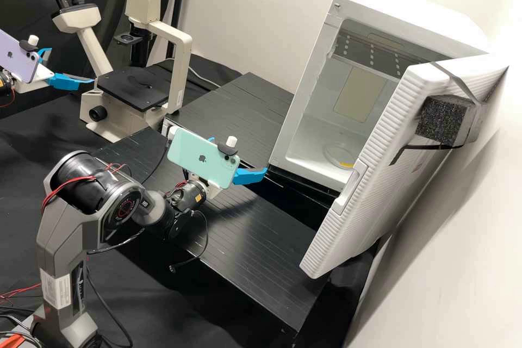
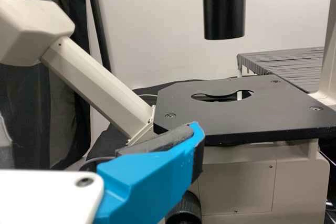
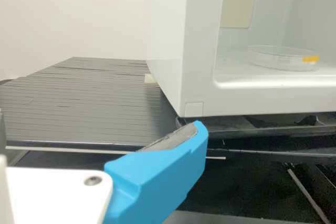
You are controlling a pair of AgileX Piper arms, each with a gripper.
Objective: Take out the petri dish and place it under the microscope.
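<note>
Inside the white cabinet (image 1: pixel 402 11), the petri dish (image 1: pixel 338 153) lies beyond the spread right pincer (image 1: pixel 240 155).

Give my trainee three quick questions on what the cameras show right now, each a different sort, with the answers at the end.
1. True or false: the petri dish lies inside the white cabinet.

2. Multiple choice: what shows on the dish's rim?
A) A blue band
B) A yellow-orange patch
C) A red dot

3. Fill in the missing word: the gripper beside the microscope is the robot's ____ one.

Key: 1 true; 2 B; 3 left
</note>
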